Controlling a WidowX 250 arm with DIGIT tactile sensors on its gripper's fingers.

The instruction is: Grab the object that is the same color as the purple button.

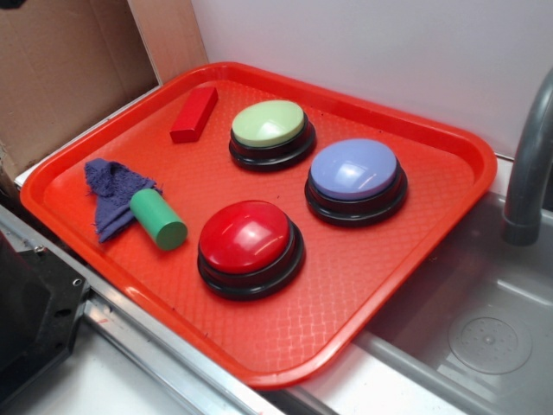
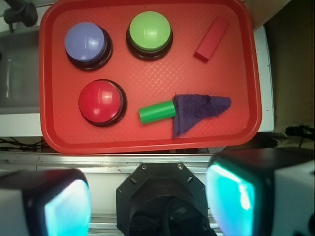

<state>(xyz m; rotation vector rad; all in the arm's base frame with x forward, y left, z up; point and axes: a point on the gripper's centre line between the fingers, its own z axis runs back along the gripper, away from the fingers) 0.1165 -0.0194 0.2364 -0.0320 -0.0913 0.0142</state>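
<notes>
A small dark purple-blue rag lies crumpled at the left side of the red tray. A green cylinder rests on its edge, touching it. The purple button, lavender-blue dome on a black base, stands at the tray's right in the exterior view. In the wrist view my gripper is open, high above and short of the tray's near rim, nothing between its fingers. The gripper itself does not show in the exterior view.
A red-domed button and a light green-domed button also stand on the tray, with a red rectangular block at the back. A grey sink and faucet lie right; cardboard stands left.
</notes>
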